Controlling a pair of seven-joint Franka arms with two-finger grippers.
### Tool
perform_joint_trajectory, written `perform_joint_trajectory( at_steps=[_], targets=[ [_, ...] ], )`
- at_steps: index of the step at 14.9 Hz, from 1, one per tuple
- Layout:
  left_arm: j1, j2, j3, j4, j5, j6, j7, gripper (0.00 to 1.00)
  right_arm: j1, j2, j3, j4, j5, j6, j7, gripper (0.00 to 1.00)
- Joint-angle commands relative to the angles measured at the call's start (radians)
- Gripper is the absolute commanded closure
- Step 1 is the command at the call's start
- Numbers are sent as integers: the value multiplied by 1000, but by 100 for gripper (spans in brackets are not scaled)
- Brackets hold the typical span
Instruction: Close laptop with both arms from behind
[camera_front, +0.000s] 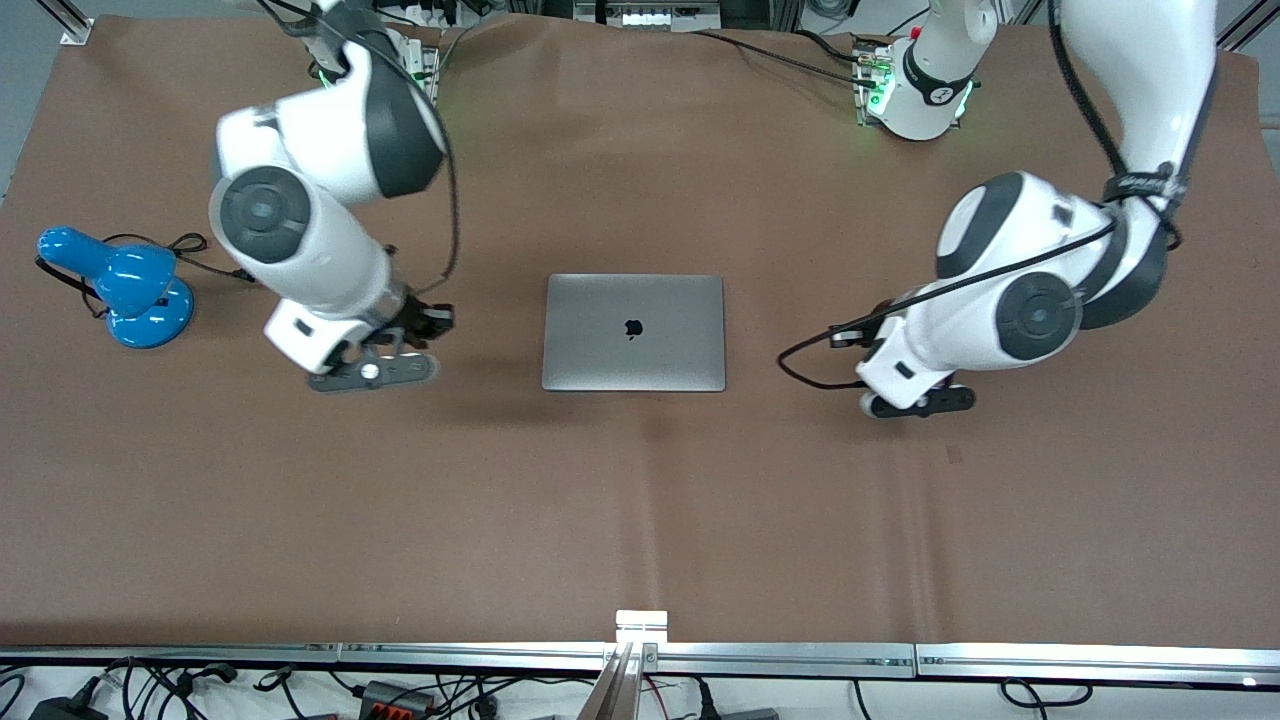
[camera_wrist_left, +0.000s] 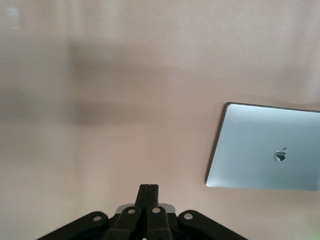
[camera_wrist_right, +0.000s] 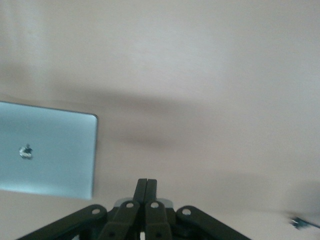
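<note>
The space-grey laptop (camera_front: 634, 332) lies shut and flat in the middle of the brown table, lid up with the black apple logo showing. It also shows in the left wrist view (camera_wrist_left: 265, 150) and the right wrist view (camera_wrist_right: 45, 150). My left gripper (camera_front: 915, 402) hangs over bare table beside the laptop, toward the left arm's end, fingers shut and empty (camera_wrist_left: 149, 187). My right gripper (camera_front: 375, 372) hangs over bare table beside the laptop, toward the right arm's end, fingers shut and empty (camera_wrist_right: 146, 182). Neither gripper touches the laptop.
A blue desk lamp (camera_front: 120, 285) with a black cable stands near the right arm's end of the table. A small white bracket (camera_front: 641, 625) sits at the table edge nearest the front camera. Brown mat (camera_front: 640, 500) spreads around the laptop.
</note>
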Motion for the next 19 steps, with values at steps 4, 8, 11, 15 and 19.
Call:
perform_joint_trajectory(
  at_steps=[4,8,11,15,19],
  targets=[
    [102,-134,56,-5,25,-149,227,91,-45,7,-91,101,1,-76,-59,0],
    [-83,-233,403,15,37,-242,460,38,-102,7,-83,181,-11,-83,-70,0],
    [-90,-239,462,50,34,-243,463,0,-263,-13,-6,183,2,-73,-111,0],
    [-99,-291,457,14,44,-212,426,0,-572,-67,283,166,-50,-56,-107,0],
    [-99,-363,457,-91,34,-143,423,0,-648,-100,354,106,-97,-16,-136,0]
  ],
)
